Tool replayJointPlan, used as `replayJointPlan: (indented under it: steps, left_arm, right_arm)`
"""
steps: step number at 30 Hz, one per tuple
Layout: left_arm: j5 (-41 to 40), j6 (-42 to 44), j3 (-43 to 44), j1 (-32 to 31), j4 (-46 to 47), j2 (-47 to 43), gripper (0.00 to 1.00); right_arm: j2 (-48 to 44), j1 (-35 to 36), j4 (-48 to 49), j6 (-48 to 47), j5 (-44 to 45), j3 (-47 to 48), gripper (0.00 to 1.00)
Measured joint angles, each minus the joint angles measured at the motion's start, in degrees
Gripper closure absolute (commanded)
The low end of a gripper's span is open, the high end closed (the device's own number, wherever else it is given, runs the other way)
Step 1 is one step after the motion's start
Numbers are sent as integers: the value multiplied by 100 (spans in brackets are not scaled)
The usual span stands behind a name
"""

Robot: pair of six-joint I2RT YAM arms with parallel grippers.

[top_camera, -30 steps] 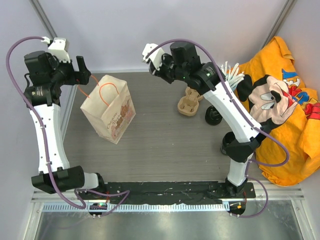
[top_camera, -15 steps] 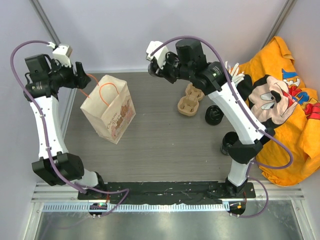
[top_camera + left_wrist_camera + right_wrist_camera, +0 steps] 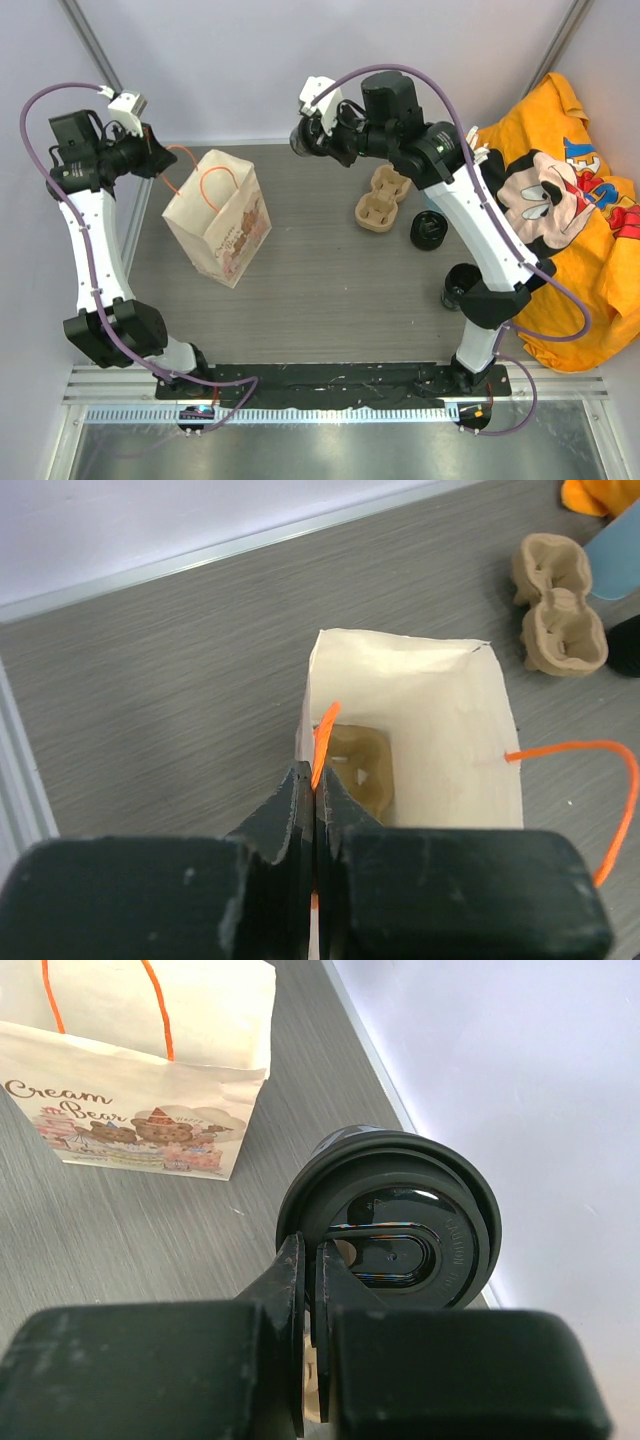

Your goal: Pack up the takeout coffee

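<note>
The takeout coffee (image 3: 400, 1220), a black cup with a glossy sip lid, hangs in the air at the back of the table (image 3: 303, 140). My right gripper (image 3: 308, 1245) is shut on its rim (image 3: 314, 134). The paper bag (image 3: 220, 215) stands open at the left. In the left wrist view I see into the bag (image 3: 440, 710), where a cardboard carrier (image 3: 360, 765) lies at the bottom. My left gripper (image 3: 314, 775) is shut on the bag's near orange handle (image 3: 322, 740), at the bag's back left corner (image 3: 160, 160).
A second cardboard carrier (image 3: 383, 200) lies right of centre. Two other black cups (image 3: 428, 231) (image 3: 458, 285) stand beside my right arm. White stirrers (image 3: 465, 148) and an orange printed shirt (image 3: 570, 200) fill the right side. Grey walls close the back and left.
My left gripper has closed from open onto the bag's orange handle. My right arm has drifted slightly back with the cup.
</note>
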Motion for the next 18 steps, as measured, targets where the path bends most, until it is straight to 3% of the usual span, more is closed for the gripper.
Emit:
replayJointPlan:
  steps: [9, 18]
  left_arm:
    - [407, -555, -2, -140, 4, -20, 100]
    - [247, -1049, -70, -1366, 24, -391, 100]
  right_arm:
    - [0, -125, -66, 127, -177, 138, 99]
    - [0, -372, -98, 260, -339, 470, 99]
